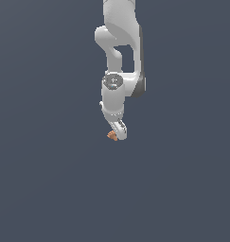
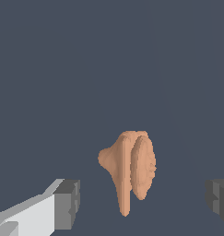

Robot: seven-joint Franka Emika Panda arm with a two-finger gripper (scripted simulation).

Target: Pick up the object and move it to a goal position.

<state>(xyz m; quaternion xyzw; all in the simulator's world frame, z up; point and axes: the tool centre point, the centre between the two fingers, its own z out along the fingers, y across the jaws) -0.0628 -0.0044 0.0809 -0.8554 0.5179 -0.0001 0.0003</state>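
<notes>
The object (image 2: 128, 168) is a small orange-brown, irregular wedge-like lump on the flat grey floor. In the wrist view it lies between my two grey finger pads (image 2: 67, 204), with a gap on each side, nearer the pad at the picture's left. My gripper (image 2: 143, 203) is open and touches nothing. In the exterior view the white arm reaches down from the top and the gripper (image 1: 117, 134) hangs low over the object (image 1: 111, 136), which peeks out at the exterior view's left of the hand.
A plain dark grey floor (image 1: 50, 179) fills both views. No other objects, walls or edges show.
</notes>
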